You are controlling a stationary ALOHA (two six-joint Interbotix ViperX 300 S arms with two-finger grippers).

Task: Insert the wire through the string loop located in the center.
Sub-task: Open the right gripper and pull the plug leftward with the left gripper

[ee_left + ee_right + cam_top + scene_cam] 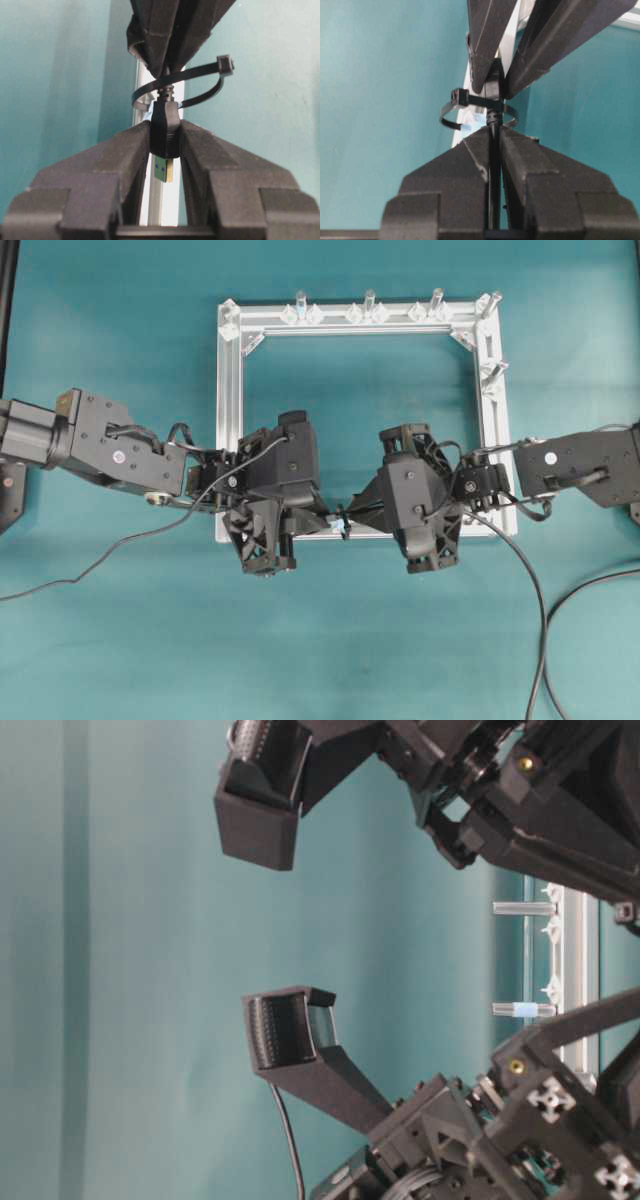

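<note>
The wire's black plug (165,125) points toward the left wrist camera, its silvery tip (164,169) showing between the jaws. My left gripper (165,137) is shut on the plug body. The string loop (200,82), a thin black ring, circles the wire's neck just behind the plug, over the aluminium rail. On the other side of the string loop (455,107), my right gripper (493,137) is shut on the thin wire (493,180). From overhead, the left gripper (322,518) and right gripper (364,516) meet tip to tip at the loop (342,526) on the frame's near rail.
The square aluminium frame (230,420) lies on the teal table, with several upright posts (369,302) on its far rail and right side. Thick arm cables (545,630) trail across the table at the lower right, another (100,560) at the lower left.
</note>
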